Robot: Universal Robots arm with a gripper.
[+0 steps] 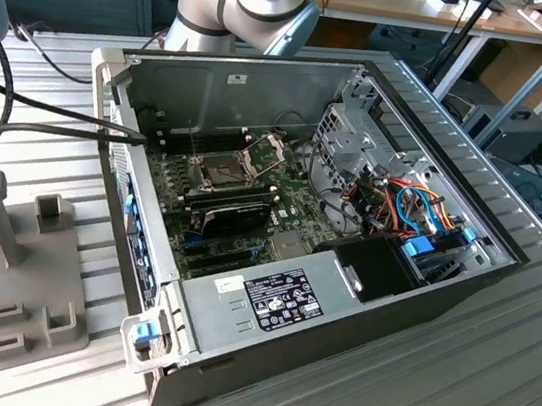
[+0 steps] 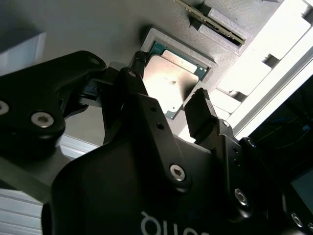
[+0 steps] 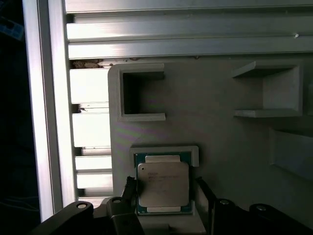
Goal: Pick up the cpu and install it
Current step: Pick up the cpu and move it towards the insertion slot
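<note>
Straddling the cpu [image 3: 163,188] with jaws spread to either side, the gripper [image 3: 166,192] grips nothing. The cpu lies flat in a shallow pocket [image 3: 166,150] near an edge of the grey holder [image 3: 220,142]. It is probably light, stiff and fragile, so take it by opposite side edges.

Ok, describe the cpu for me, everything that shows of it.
The cpu is a small flat square chip: a dull silver-grey metal lid with faint print, on a green board that shows as a thin border round it. It lies flat, lid up, seated in a shallow walled recess of the grey holder. The gripper hangs over it, open, with one black finger on each of two opposite sides. In both wrist views they sit close to its edges, not clearly touching.
</note>
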